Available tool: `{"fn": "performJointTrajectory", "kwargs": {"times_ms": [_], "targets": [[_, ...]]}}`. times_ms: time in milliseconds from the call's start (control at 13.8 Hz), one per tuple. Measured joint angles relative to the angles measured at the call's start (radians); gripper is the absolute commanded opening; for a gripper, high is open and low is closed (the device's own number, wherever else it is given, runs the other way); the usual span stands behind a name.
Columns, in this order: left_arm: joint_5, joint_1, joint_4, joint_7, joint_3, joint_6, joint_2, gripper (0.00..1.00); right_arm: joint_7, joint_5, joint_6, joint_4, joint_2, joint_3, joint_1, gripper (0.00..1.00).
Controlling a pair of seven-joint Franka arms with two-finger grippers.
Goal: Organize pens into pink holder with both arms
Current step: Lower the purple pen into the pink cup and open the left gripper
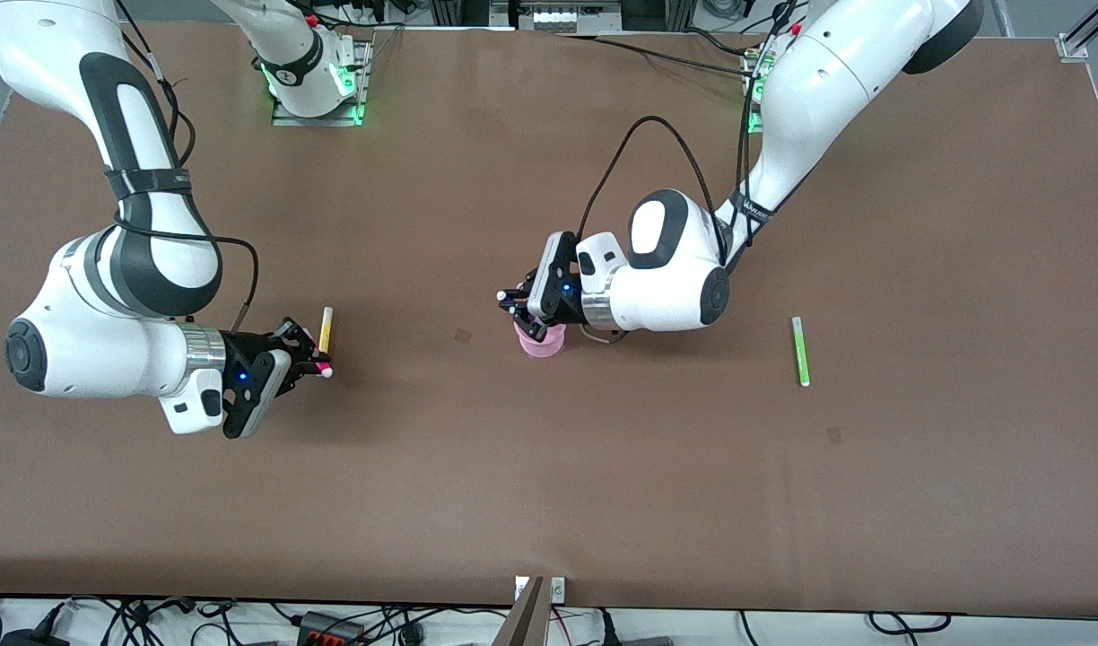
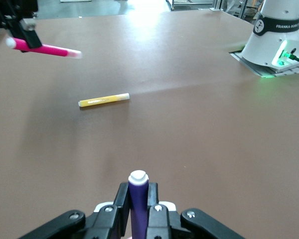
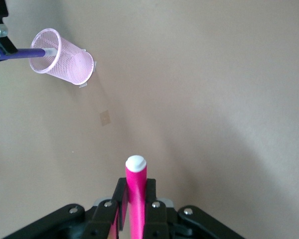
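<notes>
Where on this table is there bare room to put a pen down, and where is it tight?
Bare: the wide strip of table nearest the front camera, and the stretch between the pink holder and green pen. Tight: at the holder, where the left gripper holds a purple pen over it, and by the yellow pen, where the right gripper holds a magenta pen.
</notes>
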Motion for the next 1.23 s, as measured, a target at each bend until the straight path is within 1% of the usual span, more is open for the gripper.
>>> {"fn": "performJointTrajectory", "kwargs": {"times_ms": [363,725,798,870,943,1015,1088,1233], "targets": [[0.000,0.011,-0.036,0.027,0.018,0.001,0.001,0.00,-0.057,0.000,0.008,0.000,0.010,0.001,0.001,0.00],[0.000,0.017,-0.042,0.086,0.024,0.001,0.005,0.00,-0.066,0.000,0.010,-0.002,0.013,0.001,-0.001,0.00],[0.000,0.017,-0.042,0.097,0.024,0.001,0.009,0.01,-0.068,0.000,0.012,-0.002,0.015,0.000,-0.003,0.00],[0.000,0.017,-0.042,0.104,0.025,0.001,0.013,0.07,-0.069,0.000,0.013,-0.002,0.016,0.000,-0.003,0.00],[0.000,0.017,-0.043,0.107,0.025,0.001,0.016,0.44,-0.070,0.000,0.014,-0.002,0.017,-0.001,-0.004,0.00],[0.000,0.017,-0.043,0.109,0.025,0.001,0.019,0.96,-0.070,0.000,0.014,-0.002,0.018,-0.002,-0.004,0.00],[0.000,0.018,-0.043,0.110,0.025,0.002,0.022,1.00,-0.070,0.000,0.015,-0.002,0.019,-0.002,-0.005,0.00],[0.000,0.019,-0.043,0.111,0.026,0.002,0.025,1.00,-0.071,0.000,0.016,-0.002,0.020,-0.003,-0.006,0.00]]}}
